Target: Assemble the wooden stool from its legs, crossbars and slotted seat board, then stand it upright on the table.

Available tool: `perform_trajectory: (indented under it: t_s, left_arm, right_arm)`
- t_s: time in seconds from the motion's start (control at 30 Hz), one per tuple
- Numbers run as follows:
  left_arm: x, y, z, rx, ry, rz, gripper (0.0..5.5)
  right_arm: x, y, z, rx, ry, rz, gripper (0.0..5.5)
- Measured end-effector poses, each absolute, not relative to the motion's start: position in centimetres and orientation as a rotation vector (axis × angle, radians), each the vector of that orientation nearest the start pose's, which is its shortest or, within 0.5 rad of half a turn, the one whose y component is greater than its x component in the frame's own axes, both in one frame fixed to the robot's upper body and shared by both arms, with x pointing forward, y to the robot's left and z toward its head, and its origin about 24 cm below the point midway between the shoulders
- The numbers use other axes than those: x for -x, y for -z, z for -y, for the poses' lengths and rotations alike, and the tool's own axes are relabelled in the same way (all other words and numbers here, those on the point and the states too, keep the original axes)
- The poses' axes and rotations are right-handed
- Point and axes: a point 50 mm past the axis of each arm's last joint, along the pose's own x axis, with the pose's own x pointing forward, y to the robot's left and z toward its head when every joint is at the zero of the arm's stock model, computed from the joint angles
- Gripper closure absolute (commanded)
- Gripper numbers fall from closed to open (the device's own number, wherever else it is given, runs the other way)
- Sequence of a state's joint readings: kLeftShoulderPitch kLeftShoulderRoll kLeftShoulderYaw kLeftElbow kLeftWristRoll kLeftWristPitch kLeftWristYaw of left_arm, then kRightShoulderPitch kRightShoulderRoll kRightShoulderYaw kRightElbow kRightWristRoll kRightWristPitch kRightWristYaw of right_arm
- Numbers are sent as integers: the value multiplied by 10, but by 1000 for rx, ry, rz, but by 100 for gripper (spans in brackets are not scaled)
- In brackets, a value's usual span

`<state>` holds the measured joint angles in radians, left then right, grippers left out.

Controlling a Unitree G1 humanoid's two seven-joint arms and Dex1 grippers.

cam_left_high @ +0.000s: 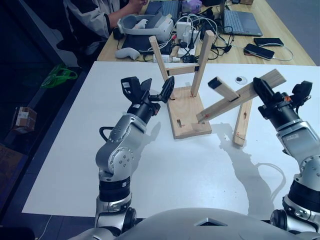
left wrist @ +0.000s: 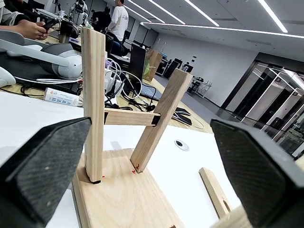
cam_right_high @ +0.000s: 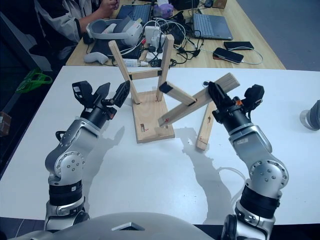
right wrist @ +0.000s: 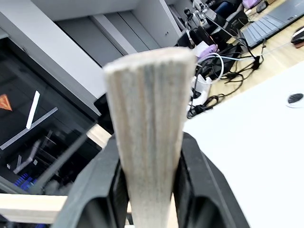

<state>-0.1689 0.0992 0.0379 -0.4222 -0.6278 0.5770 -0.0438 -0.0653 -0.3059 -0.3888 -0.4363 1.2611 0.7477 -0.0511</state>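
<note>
Wooden leg (cam_left_high: 240,97) is clamped by right gripper (cam_right_high: 234,97), tilted onto seat board (cam_left_high: 182,107) beside a loose leg (cam_left_high: 241,122) — left gripper (cam_left_high: 156,89) is held open near upright legs (cam_left_high: 202,60).

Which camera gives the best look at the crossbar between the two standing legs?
The left wrist view: the crossbar sits close, with both its ends plain. Both eye views show it from above, farther off. The right wrist view faces the end of the held leg.

Office lab: laptops (cam_left_high: 241,21), cluttered desks (cam_left_high: 280,25).
</note>
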Motion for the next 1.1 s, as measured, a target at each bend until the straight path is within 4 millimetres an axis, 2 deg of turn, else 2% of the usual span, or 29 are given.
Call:
perform_trajectory:
  t_s: [0.2,0.47,0.6,0.73,0.83,1.1]
  left_arm:
    - [-264,-134,-129,406,361,11,86]
    - [-267,-135,-130,377,343,24,86]
    - [-267,-135,-129,381,352,29,86]
    - [-267,-135,-129,374,352,30,86]
    - [-267,-135,-129,372,350,30,86]
    - [-268,-138,-127,374,363,44,86]
  right_arm:
    - [-239,-126,221,-613,-271,-81,450]
    - [-247,-112,223,-553,-231,-77,450]
    - [-249,-113,220,-546,-238,-71,450]
    - [-261,-135,219,-511,-236,26,450]
    - [-265,-143,217,-511,-240,55,450]
    - [-266,-135,201,-601,-281,23,450]
